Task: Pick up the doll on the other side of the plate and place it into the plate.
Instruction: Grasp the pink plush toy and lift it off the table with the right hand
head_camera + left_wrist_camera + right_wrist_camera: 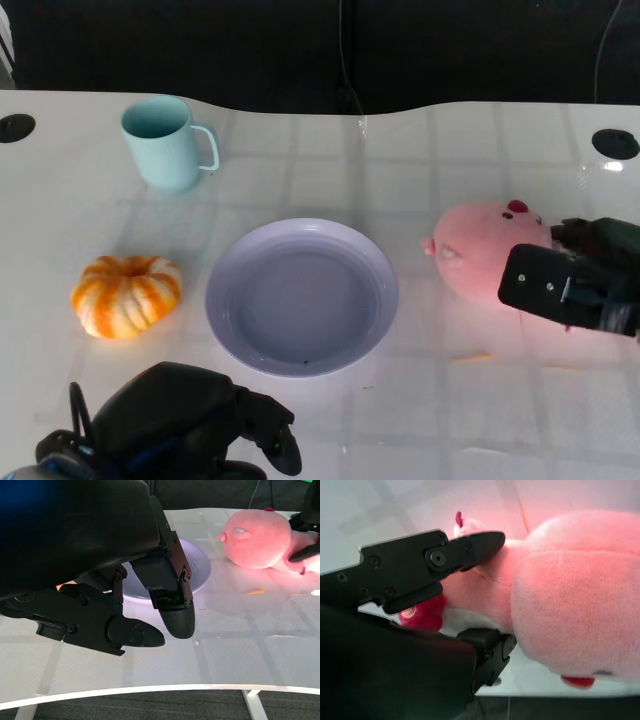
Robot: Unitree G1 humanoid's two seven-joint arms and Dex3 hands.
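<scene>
Head view showing a pale lavender plate [301, 296] lying at the centre of a white table [480, 420], holding nothing. Sitting just right of the plate, apart from its rim: a pink doll [483, 250], snout pointing toward the back of the table. Reaching in from the right edge of the frame and closing around the doll's far end: right hand [575, 278]. Right wrist view confirming this, with black fingers [470, 550] pressing along one side of the plush body and another finger touching it from the opposite side, so closing around the doll but not yet gripping it while it is lying on the table. Resting at the lower left of the head view, below the plate: left hand [190, 415], fingers curling inward and holding nothing, as seen in the left wrist view as well. Sitting left of the plate: an orange-and-white pumpkin [126, 295]. Standing at the upper left: a light teal mug [164, 142], handle pointing right.
</scene>
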